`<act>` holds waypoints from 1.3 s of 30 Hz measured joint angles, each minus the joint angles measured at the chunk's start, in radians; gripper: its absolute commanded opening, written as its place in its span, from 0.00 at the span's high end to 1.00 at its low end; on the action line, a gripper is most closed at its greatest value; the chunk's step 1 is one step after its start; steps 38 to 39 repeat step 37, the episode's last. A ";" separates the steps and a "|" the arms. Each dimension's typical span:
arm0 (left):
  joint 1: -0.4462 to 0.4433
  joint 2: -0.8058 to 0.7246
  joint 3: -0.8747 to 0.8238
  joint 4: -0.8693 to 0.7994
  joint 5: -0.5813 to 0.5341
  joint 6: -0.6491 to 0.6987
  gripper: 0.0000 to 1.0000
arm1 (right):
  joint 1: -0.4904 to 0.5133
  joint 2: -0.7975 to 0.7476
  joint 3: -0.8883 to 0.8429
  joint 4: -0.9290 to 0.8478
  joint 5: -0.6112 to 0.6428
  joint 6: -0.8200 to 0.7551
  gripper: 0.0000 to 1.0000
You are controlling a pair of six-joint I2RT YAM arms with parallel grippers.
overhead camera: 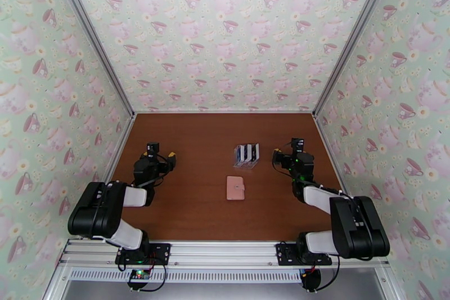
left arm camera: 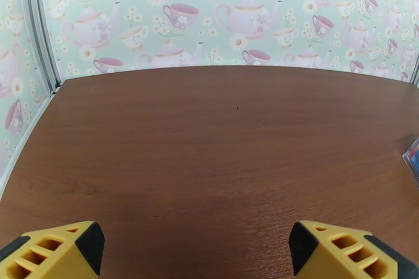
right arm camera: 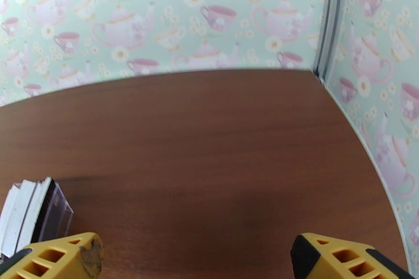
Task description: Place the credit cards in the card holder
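The card holder (overhead camera: 235,188) is a small pink wallet lying closed and flat near the table's middle. Just beyond it, black and white credit cards (overhead camera: 247,152) stand on edge in a clear plastic rack (overhead camera: 246,164). In the right wrist view the credit cards (right arm camera: 26,213) show at the lower left. My left gripper (overhead camera: 159,155) hovers open at the table's left, well apart from both. At the table's right my right gripper (overhead camera: 290,153) is open, close beside the rack. Nothing lies between the yellow fingertips (left arm camera: 57,251) of the left gripper (left arm camera: 196,254) or those of the right gripper (right arm camera: 199,256).
Brown wooden table (overhead camera: 197,143) walled on three sides by teapot-patterned panels (overhead camera: 225,31). A corner of the clear rack (left arm camera: 414,162) shows at the right edge of the left wrist view. Open tabletop lies ahead of both grippers.
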 measured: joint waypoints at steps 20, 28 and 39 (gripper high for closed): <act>0.000 0.000 0.000 0.000 0.000 0.000 0.00 | 0.000 0.139 -0.024 0.183 -0.018 -0.007 0.00; 0.000 0.000 0.000 0.000 0.000 0.000 0.00 | 0.000 0.139 -0.024 0.183 -0.018 -0.007 0.00; 0.004 0.000 0.003 -0.006 0.008 0.000 0.00 | 0.000 0.139 -0.024 0.183 -0.018 -0.007 0.00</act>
